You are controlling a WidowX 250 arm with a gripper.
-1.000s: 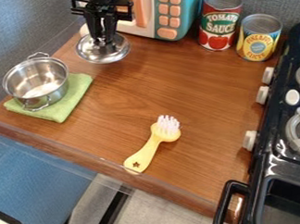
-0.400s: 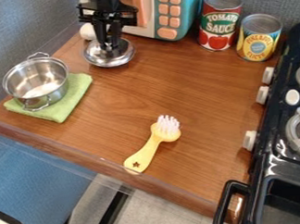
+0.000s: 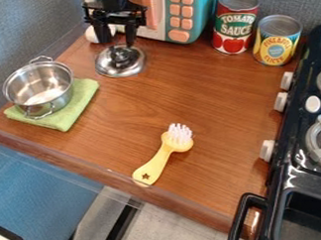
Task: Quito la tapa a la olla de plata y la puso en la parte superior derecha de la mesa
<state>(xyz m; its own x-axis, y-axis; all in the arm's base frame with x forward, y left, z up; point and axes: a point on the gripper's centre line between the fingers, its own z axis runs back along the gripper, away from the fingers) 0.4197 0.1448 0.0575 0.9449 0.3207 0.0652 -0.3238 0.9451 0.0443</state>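
The black gripper (image 3: pixel 118 38) hangs at the upper left of the camera view, its two fingers spread apart with nothing between them. Just below its fingertips lies the silver lid (image 3: pixel 120 68), knob up, on the wooden table (image 3: pixel 209 98) in front of the toy microwave. To the left, the silver pot (image 3: pixel 39 88) stands uncovered on a folded green cloth (image 3: pixel 81 102).
A pink and teal toy microwave (image 3: pixel 189 17) stands at the back, with a tomato can (image 3: pixel 235 22) and a yellow can (image 3: pixel 277 40) to its right. A yellow brush (image 3: pixel 165 154) lies at front centre. The black stove (image 3: pixel 304 179) borders the right side.
The lid has come down and slightly right onto the table. The gripper has moved a little right, then opened and let go of the knob, and now sits slightly above it.
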